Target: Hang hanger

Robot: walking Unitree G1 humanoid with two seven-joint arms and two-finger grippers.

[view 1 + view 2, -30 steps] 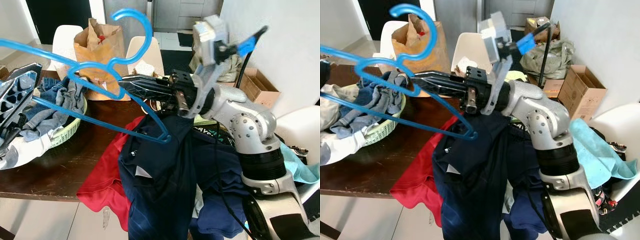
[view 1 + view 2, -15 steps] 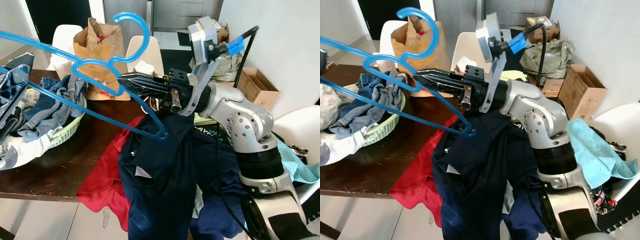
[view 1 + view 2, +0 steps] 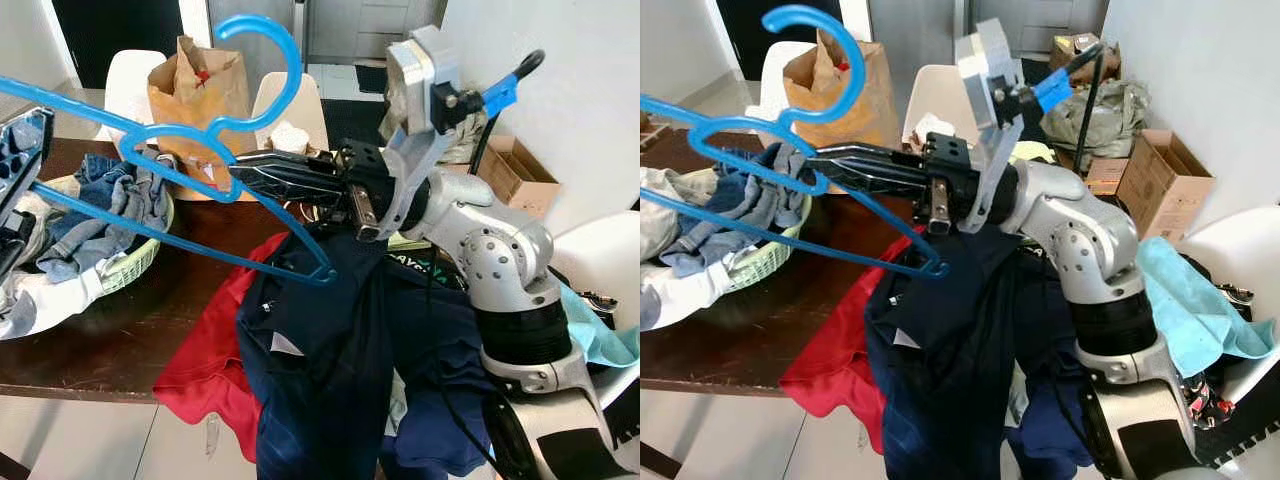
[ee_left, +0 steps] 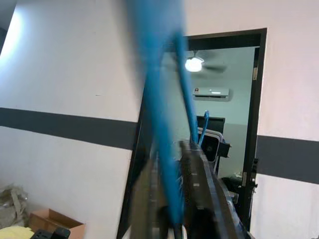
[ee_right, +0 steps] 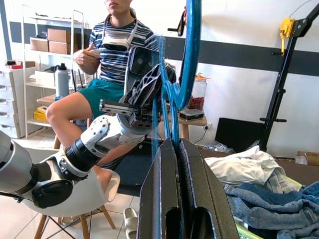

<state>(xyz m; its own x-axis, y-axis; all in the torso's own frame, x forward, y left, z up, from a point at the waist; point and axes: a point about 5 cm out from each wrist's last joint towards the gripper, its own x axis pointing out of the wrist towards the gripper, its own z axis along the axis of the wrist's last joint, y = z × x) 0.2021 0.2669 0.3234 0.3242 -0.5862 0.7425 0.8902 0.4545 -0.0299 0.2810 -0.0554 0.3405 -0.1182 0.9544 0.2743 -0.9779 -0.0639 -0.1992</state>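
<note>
Meanwhile, both pincers (image 3: 245, 178) (image 3: 22, 160) clamped on blue hanger (image 3: 180, 140), clothes heaped in green basket (image 3: 135, 262)

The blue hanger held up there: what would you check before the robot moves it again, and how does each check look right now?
1. Right gripper shut on the blue hanger near its neck: ok.
2. Left gripper shut on the hanger's far end: ok; the blue bar runs between its fingers.
3. Hook free and upright: ok; it curves above the brown paper bag, apart from it.
4. Navy shirt on the hanger: not ok; it drapes below, under the right arm.
5. A rail to hang it on: cannot tell.
6. Person seated clear of the hanger's swing: ok.
</note>
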